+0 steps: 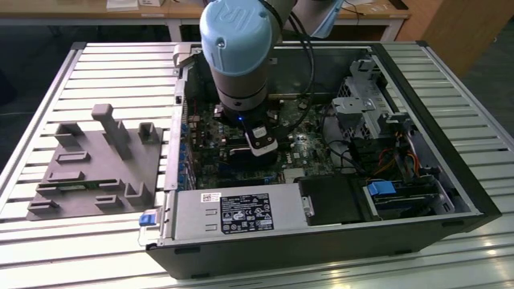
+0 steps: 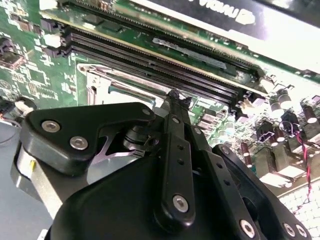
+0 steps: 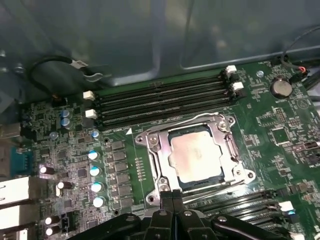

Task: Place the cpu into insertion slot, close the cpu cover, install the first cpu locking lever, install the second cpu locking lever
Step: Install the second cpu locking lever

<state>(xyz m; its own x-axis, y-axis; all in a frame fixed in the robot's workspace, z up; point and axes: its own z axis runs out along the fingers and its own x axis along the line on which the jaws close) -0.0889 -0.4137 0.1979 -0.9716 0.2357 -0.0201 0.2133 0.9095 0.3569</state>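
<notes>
Silver-grey cpu seated in insertion slot, cpu cover down around it. Gripper clenched, empty, at socket edge. Lever stage, likely; calls for hooking first lever.

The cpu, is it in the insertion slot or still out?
In. In the first wrist view the cpu lies flat inside the insertion slot, framed by the cpu cover; the claw holds nothing.
</notes>
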